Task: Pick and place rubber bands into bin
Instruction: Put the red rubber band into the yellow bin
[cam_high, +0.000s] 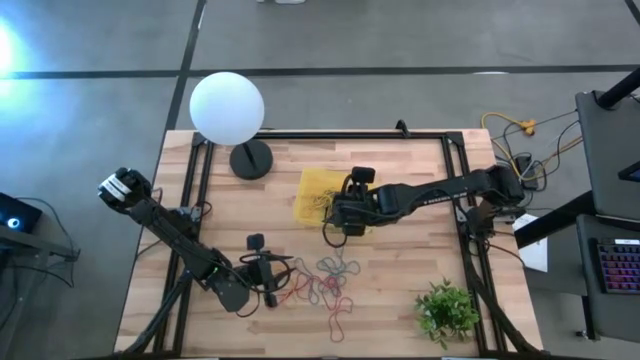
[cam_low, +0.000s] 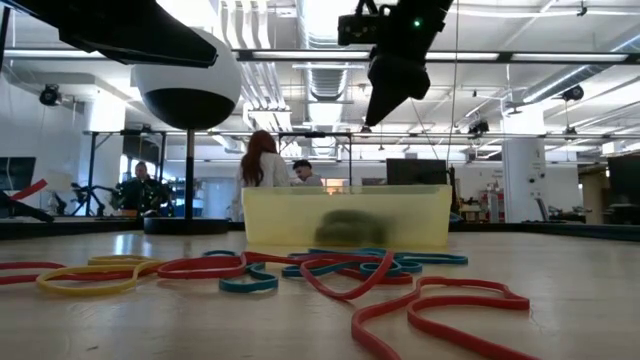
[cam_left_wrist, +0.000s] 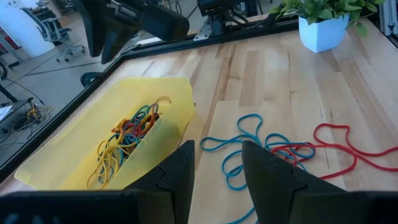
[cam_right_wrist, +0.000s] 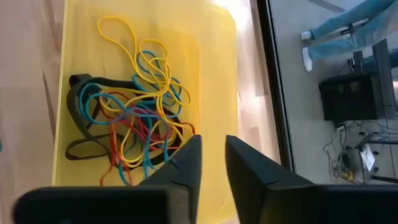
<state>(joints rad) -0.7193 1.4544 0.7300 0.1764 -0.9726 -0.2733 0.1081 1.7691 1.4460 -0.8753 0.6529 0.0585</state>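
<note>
Right hand (cam_right_wrist: 211, 163) hangs over bin (cam_high: 312, 186), fingers a bit apart, holding nothing. Many rubber bands (cam_right_wrist: 134, 118) already inside bin. More loose bands (cam_high: 330, 280) lie on tabletop (cam_high: 400, 270), past bin toward plant. Left hand (cam_left_wrist: 214, 171), fingers apart and empty, sits nearer loose bands.

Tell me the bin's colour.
Translucent yellow; the bin shows best in the right wrist view.

Right end effector (cam_right_wrist: 211, 158) raised, fingers slightly parted, empty. Left end effector (cam_left_wrist: 216, 171) raised, parted, empty.
</note>
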